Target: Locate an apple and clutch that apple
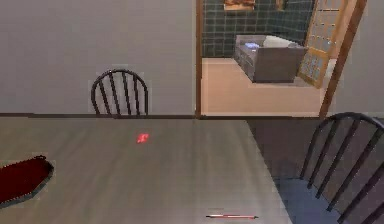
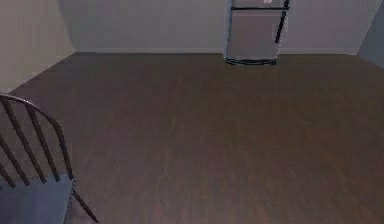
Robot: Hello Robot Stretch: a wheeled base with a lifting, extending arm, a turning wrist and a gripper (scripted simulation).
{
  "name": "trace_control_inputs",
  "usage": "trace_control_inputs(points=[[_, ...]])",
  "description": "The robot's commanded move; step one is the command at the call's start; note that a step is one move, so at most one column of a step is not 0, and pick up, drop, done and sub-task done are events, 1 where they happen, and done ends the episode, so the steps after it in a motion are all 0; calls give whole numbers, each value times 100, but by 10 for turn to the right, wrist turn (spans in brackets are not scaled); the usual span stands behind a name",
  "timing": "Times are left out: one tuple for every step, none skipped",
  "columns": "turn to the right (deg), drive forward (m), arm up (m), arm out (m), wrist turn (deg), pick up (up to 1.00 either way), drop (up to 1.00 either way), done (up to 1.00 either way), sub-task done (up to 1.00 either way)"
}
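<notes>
A small red blob (image 1: 143,137) lies on the wooden table (image 1: 190,165) near its far middle in the forward view; its shape is too small to name for sure. A dark red, flat object (image 1: 22,178) rests at the table's left edge. A thin stick-like item (image 1: 231,215) lies near the table's front edge.
A dark spindle-back chair (image 1: 120,94) stands behind the table, another with a blue seat (image 1: 335,165) at its right, shown again in the arm side view (image 2: 30,170). A doorway (image 1: 265,50) leads to a tiled room with a grey sofa. A steel fridge (image 2: 254,32) stands across bare wooden floor (image 2: 210,130).
</notes>
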Motion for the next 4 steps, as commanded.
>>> trace_control_inputs(points=[[-450, 0, 0, 0, 0, 0, 0, 0, 0], [-450, 0, 0, 0, 0, 0, 0, 0, 0], [-450, 0, 0, 0, 0, 0, 0, 0, 0], [0, 0, 50, 0, 0, 0, 0, 0, 0]])
